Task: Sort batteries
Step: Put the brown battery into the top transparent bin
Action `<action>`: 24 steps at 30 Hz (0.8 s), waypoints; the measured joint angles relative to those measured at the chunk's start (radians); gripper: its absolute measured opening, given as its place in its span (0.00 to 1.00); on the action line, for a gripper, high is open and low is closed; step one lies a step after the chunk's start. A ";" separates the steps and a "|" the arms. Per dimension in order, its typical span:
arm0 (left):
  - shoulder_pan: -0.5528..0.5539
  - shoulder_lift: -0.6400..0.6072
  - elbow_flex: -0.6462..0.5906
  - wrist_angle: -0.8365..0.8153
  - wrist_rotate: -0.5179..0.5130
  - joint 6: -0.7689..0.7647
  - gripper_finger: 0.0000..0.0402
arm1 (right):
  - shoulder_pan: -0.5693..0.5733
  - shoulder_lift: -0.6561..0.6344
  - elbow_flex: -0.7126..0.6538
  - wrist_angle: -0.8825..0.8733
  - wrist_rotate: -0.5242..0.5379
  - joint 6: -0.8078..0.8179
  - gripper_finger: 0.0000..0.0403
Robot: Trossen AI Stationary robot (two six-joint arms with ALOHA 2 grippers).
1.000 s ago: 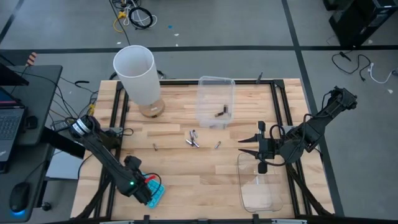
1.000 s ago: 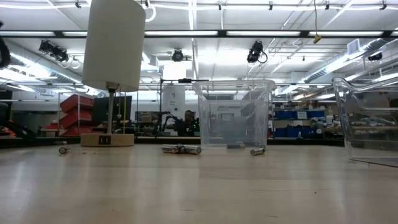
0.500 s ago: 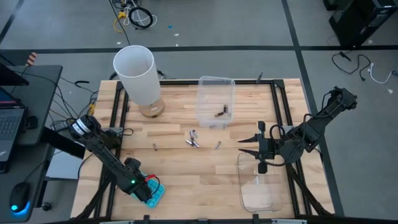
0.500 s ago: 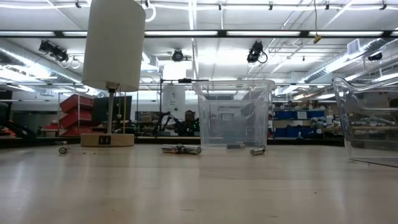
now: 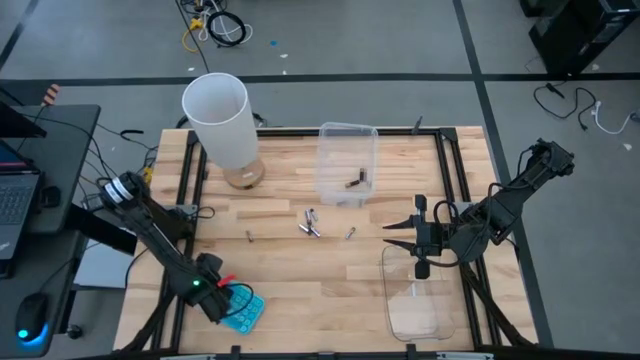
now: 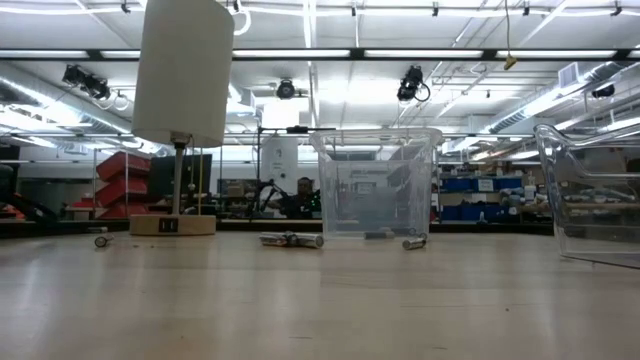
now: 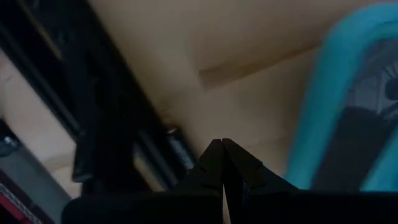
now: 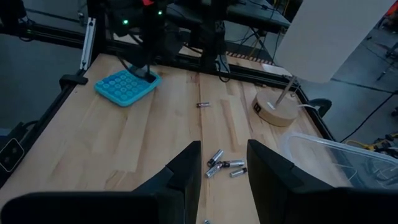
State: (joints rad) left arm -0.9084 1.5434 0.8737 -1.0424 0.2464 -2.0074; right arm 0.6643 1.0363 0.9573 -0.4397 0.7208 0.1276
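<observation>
Several small batteries lie loose on the wooden table: a cluster (image 5: 310, 223) (image 6: 292, 239) (image 8: 219, 163), one (image 5: 349, 233) (image 6: 413, 242) to its right, and one (image 5: 250, 236) (image 8: 203, 104) to its left. Two dark ones (image 5: 355, 182) lie inside the far clear tub (image 5: 347, 160). My right gripper (image 5: 388, 236) (image 8: 224, 163) is open, level, pointing left toward the cluster and apart from it. My left gripper (image 5: 222, 298) (image 7: 222, 143) is shut, low at the near left corner, its tips over bare wood beside the blue calculator (image 5: 242, 311) (image 7: 348, 118).
A white lamp (image 5: 220, 120) (image 6: 182, 80) stands at the far left on a wooden base. A second clear tub (image 5: 418, 295) (image 6: 595, 190) sits near the right, under my right wrist. Black frame rails (image 5: 183, 180) border the table. Open wood lies between calculator and batteries.
My left arm has come down a little toward the table, its gripper staying low beside the calculator. The right arm and the batteries have kept still.
</observation>
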 joint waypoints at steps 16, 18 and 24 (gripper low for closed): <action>-0.061 -0.063 -0.080 0.109 0.090 -0.126 0.00 | -0.002 0.000 0.000 0.000 0.000 0.000 0.29; -0.068 -0.063 -0.080 0.102 0.093 -0.147 0.00 | -0.005 0.000 0.000 0.000 0.000 0.000 0.29; -0.089 -0.063 -0.080 0.105 0.127 -0.197 0.00 | -0.022 0.000 0.000 0.000 0.000 0.000 0.29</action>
State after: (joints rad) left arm -0.9977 1.4803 0.7937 -0.9370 0.3736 -2.2039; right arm 0.6428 1.0363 0.9573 -0.4400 0.7208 0.1272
